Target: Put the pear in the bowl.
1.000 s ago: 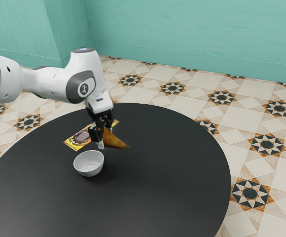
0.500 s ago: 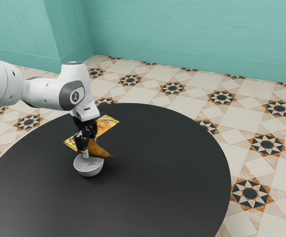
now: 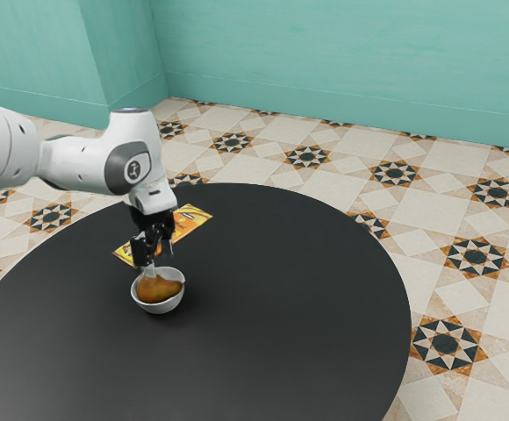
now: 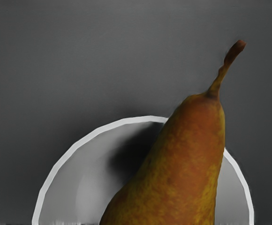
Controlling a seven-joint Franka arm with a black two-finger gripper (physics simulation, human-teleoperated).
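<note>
Arm [image 3: 83,165]: wht, smooth rounded segs, small dk screw holes, dk grey trim. Grey side panel [image 3: 119,178] w/ rd wht logo [image 3: 134,170]. Gripper [image 3: 160,261] blk, angular, pale tips.

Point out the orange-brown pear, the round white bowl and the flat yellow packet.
Orange-brown pear [image 4: 187,164]: wrist view, its body below the neck.
Round white bowl [image 4: 79,187]: wrist view, inner wall.
Flat yellow packet [image 3: 192,219]: exterior view, printed upper face.

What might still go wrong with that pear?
The pear's narrow end crosses the bowl's rim, with its stem out past it, so a knock might roll it out or tip the bowl. The open gripper hangs close above: a sideways move could brush the pear or drag the bowl along.
</note>
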